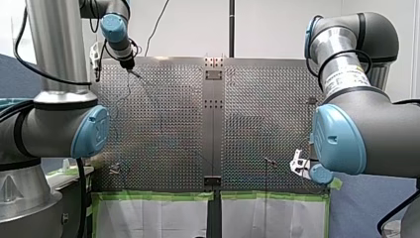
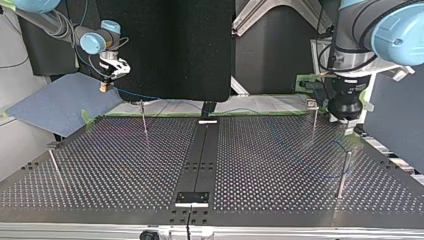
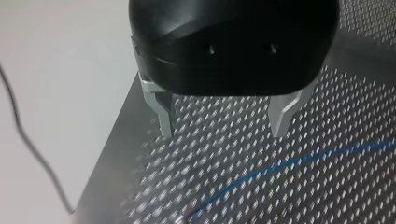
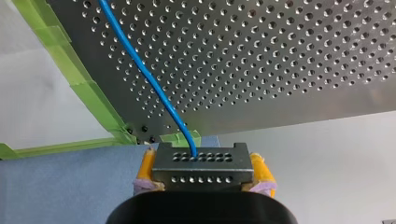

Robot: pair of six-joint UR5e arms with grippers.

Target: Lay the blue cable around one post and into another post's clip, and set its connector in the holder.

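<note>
A broad, perforated metal table (image 2: 280, 165) fills the scene, with thin upright metal posts (image 2: 143, 116) standing well apart on it. My right arm comes in at the top view's left with its wrist bent downward. It holds its gripper just off the table's far edge, above a blue cloth (image 2: 55, 105). My left arm comes in at that view's right and points straight down over the plate near a corner. My left gripper (image 3: 224, 123), black with metal fingers, is spread wide with nothing between them. The thin blue cable (image 4: 142, 70) passes ahead of it, untouched, and trails loosely across the plate (around no post, as far as these views show). My right gripper (image 4: 203, 161) pinches the dark grey, block-shaped connector (image 4: 201, 176) between its yellow pads, and the cable leaves the top of that block. Routing seems barely begun. To do it well, the pinch should stay firm and the connector should travel low. The cable should be kept lightly taut so it sweeps the outer side of the chosen post without kinking at the block.
</note>
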